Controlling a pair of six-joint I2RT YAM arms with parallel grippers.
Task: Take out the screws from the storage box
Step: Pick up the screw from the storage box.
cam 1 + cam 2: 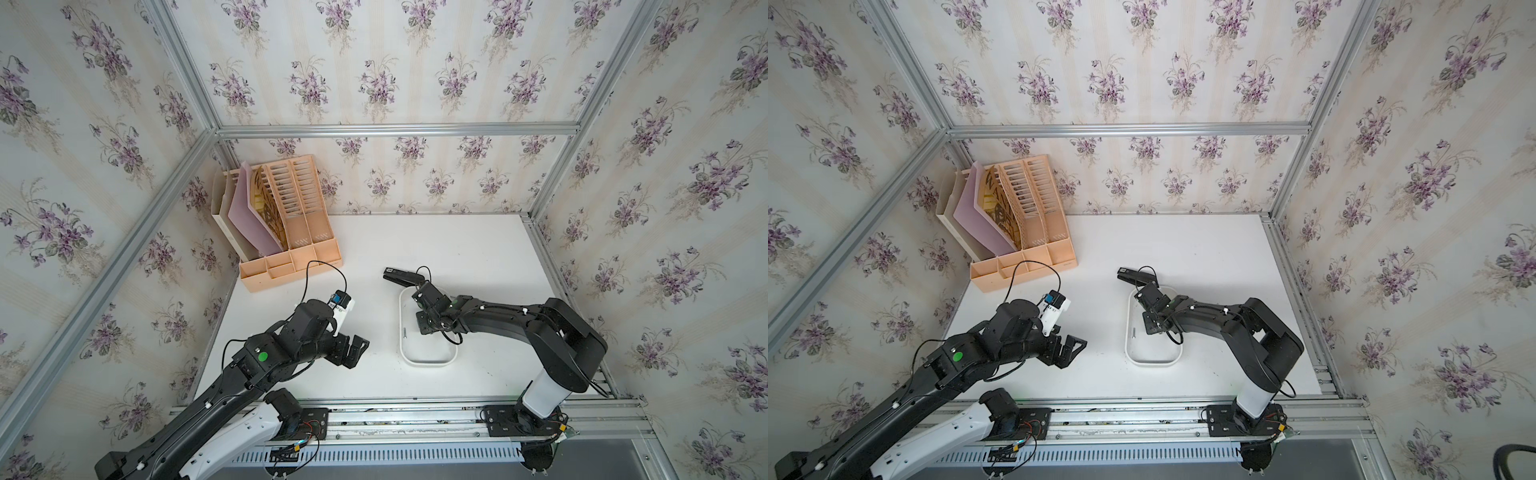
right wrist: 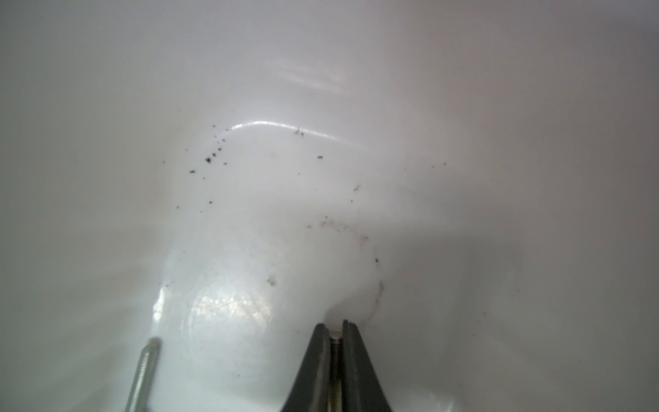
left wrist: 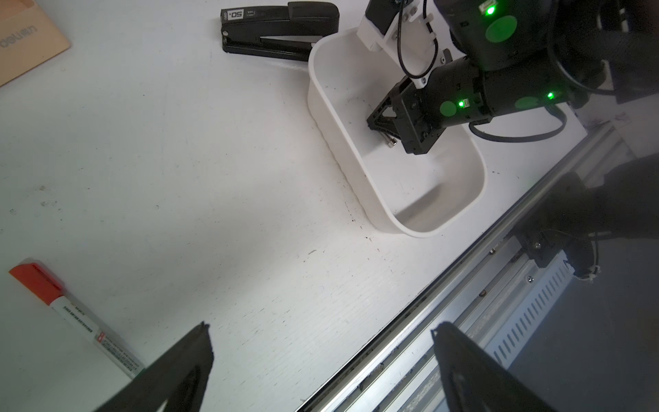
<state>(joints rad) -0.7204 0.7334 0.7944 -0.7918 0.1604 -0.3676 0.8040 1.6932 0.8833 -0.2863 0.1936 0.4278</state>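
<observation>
Right gripper (image 2: pixel 335 324) is clamped shut on 1 screw (image 2: pixel 335 334) inside the storage box (image 3: pixel 392 221); a 2nd screw (image 2: pixel 144 374) lies just beside. Grip's only at the very tips, so I reckon it could slip on the lift. Left gripper (image 3: pixel 321 326) hangs open, empty. Scuffed white table (image 3: pixel 214 178), floral wallpaper (image 1: pixel 374 83) all round.

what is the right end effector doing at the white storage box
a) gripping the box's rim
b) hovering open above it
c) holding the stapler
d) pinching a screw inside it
d: the right wrist view shows the right end effector down inside the storage box, its jaws closed on the held screw, with a loose screw lying beside it.
</observation>
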